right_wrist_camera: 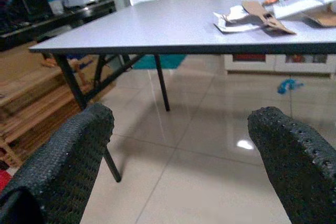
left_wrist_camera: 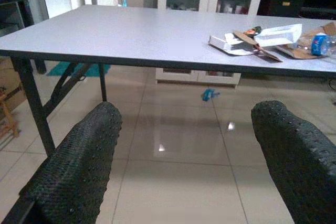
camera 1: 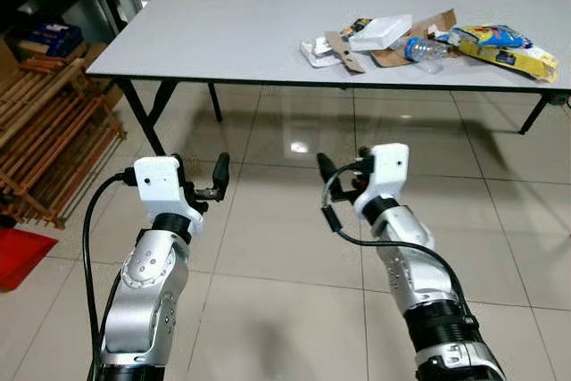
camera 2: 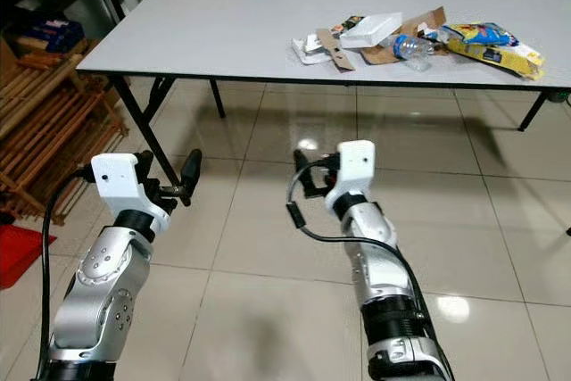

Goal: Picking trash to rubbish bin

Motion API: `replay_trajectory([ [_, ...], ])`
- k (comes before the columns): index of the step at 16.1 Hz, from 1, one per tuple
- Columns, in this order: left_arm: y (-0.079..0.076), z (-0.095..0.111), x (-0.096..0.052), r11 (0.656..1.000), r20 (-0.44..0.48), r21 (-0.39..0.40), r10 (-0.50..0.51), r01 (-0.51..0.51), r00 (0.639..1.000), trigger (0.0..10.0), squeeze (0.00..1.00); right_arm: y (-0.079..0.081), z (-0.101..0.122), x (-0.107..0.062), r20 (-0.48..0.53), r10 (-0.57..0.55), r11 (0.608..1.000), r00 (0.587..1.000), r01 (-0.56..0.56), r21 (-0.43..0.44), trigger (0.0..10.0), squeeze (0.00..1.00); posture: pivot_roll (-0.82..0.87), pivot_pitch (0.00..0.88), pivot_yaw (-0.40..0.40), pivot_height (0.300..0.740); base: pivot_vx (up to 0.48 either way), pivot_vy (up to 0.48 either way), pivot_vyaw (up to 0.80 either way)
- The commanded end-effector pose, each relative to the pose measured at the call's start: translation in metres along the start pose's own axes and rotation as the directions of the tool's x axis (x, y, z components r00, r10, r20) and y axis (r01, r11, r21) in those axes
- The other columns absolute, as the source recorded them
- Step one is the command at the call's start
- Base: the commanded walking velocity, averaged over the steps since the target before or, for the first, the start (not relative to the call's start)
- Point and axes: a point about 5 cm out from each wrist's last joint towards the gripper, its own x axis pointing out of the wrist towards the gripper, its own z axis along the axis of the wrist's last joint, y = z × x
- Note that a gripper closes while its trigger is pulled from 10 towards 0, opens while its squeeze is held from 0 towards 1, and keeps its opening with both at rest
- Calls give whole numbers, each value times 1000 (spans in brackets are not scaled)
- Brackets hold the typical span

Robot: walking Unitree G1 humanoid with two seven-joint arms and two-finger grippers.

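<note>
Trash (camera 1: 428, 42) heaped on far right part of grey table (camera 1: 232, 33): white foam tray (camera 1: 382, 31), cardboard scraps (camera 1: 344, 51), clear plastic bottle (camera 1: 426, 49), yellow snack wrapper (camera 1: 508, 49). We stand near side, table edge well ahead, so nothing within reach yet. Our left gripper (camera 1: 198, 186) and right gripper (camera 1: 343, 176) raised over tiled floor (camera 1: 268, 247), both spread wide and empty, likely readied for approach. Small blue scrap (left_wrist_camera: 210, 95) lies on floor under table.
</note>
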Motion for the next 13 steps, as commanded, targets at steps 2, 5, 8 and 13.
replay_trajectory([
  [2,2,8,1,1000,14,3,4,-4,1000,10000,0,3,1,0,0,22,1000,1000,-22,-20,10000,0,26,88,88,740,306,0,0],
  [5,1,7,-1,1000,14,0,6,-6,1000,10000,0,6,5,4,7,42,999,999,-42,-27,10000,0,28,84,83,740,376,0,0],
  [8,0,7,-1,1000,12,-4,9,-9,1000,10000,0,11,5,6,7,55,998,998,-54,-29,10000,0,31,78,80,740,444,0,0],
  [13,-1,6,1,1000,8,-8,9,-9,1000,10000,0,11,3,5,1,56,998,998,-56,-33,10000,0,21,77,81,740,442,0,0],
])
